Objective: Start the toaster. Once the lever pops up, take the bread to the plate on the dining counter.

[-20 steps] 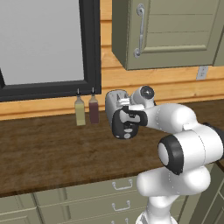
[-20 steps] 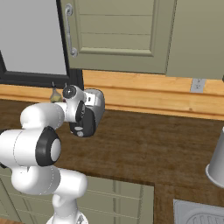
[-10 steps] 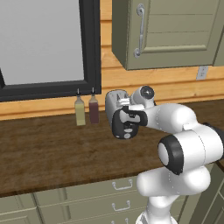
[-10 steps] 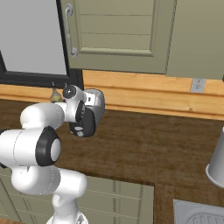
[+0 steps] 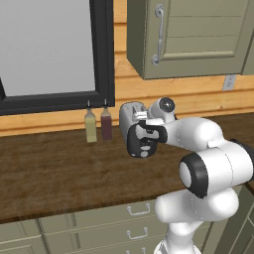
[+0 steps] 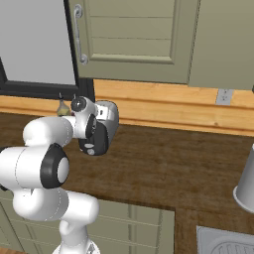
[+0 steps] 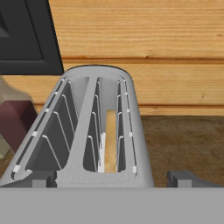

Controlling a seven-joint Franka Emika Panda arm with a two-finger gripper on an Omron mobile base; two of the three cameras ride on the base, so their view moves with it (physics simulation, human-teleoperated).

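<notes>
Hand view: toaster [image 7: 87, 131] directly ahead of hand, bread [image 7: 110, 140] in rt slot.

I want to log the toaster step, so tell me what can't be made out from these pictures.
- The lever: the toaster has its near end face hidden by the robot's hand in both base views and cut off by the bottom edge in the hand view.
- Bread: only a thin edge shows inside the right slot.

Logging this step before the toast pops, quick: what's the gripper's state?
Gripper: open, holding nothing, fingertips at the near end of the toaster.
</notes>
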